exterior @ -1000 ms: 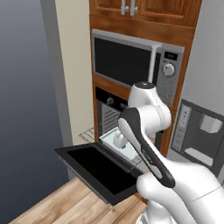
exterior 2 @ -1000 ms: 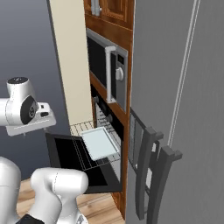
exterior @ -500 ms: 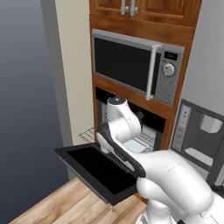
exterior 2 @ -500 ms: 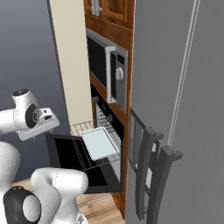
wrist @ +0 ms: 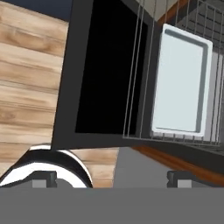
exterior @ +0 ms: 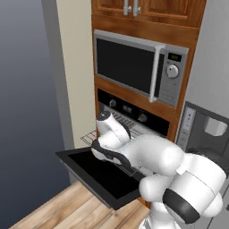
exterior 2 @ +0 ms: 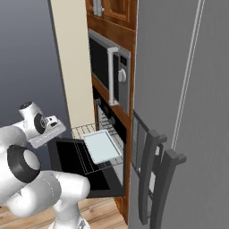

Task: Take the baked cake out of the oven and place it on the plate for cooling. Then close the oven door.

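We see the oven door in glossy black glass, a thin metal wire rack, a smooth matt pale tray and wood-plank flooring.

**Hidden and cut-off items**

Oven: cavity mostly screened by arm in left base view; knob markings too small to read.
Door: cropped at top edge in hand view.
Tray: surface visible, cake not discernible on it.
Rack: far end lost inside cavity.
Microwave: display illegible.
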Tool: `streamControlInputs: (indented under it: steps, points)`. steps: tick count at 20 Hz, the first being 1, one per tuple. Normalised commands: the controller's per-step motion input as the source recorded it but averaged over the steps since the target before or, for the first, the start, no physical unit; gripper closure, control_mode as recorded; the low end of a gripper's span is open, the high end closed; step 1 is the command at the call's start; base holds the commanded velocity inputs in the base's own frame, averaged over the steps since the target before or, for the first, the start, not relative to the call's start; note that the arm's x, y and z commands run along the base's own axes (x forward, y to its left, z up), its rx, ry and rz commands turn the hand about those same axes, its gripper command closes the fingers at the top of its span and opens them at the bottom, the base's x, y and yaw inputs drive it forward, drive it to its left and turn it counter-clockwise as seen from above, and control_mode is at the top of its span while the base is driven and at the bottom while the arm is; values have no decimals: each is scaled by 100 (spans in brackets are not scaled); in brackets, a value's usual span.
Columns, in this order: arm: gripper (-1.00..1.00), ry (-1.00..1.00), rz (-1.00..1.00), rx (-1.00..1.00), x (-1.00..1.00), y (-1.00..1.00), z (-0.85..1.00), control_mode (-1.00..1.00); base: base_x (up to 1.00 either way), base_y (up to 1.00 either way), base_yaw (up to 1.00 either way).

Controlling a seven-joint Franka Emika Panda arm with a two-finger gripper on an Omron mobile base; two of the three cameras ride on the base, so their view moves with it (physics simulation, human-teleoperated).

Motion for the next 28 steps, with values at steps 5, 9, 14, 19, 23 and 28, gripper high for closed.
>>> streamControlInputs:
  steps: [5, 9, 14, 19, 23, 28]
  points:
    - [-100, 0, -8, -11, 31, 2, -61, -100, 0, 0, 0]
    - [-100, -3, -11, -12, 41, 0, -64, -100, 0, 0, 0]
    - [-100, -6, -9, -11, 40, 0, -56, -100, 0, 0, 0]
    - [-100, -8, -7, -9, 49, 0, -50, -100, 0, 0, 0]
    - [-100, -5, -8, -9, 64, 0, -50, -100, 0, 0, 0]
    - [-100, 0, -7, -7, 74, 0, -49, -100, 0, 0, 0]
